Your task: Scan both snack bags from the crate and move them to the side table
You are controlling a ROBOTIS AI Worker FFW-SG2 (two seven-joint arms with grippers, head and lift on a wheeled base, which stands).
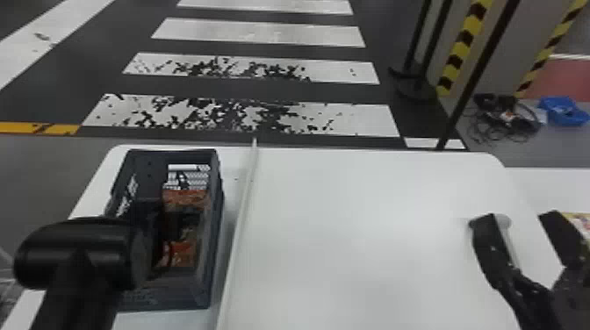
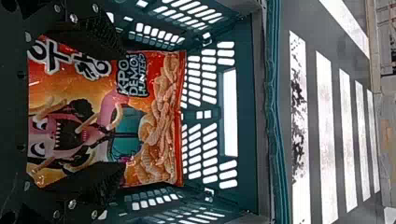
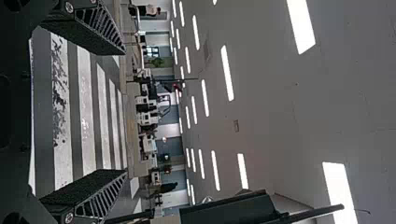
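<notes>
- The left tool (image 1: 153,228) is pointing down into the dark crate (image 1: 210,289), its black arm coming in from the bottom edge of the head view.
- In the left wrist view, the tool (image 2: 124,107) is keeping its two black fingers wide apart, one over each side of a snack bag (image 2: 135,112); it is gripping nothing.
- That snack bag, orange and red with curled snacks and a cartoon face printed on it, is lying inside the crate, printed side showing between the fingers.
- The crate is standing on the left part of a white bench (image 1: 351,245), its slotted walls letting light through.
- A pale raised strip (image 1: 239,210) is running along the bench just beside the crate.
- The right tool (image 1: 516,217) is hanging at the right part of the bench, well apart from the crate, with its fingers spread wide and nothing between them.
- A second white bench (image 1: 548,188) is showing beyond the right tool, and a yellow-edged printed item (image 1: 581,221) is sitting behind one finger, mostly cut off by the view's edge; what it is, I cannot tell.
- Farther off, a blue container (image 1: 564,113) and a heap of black cables (image 1: 505,118) are lying on the floor.
</notes>
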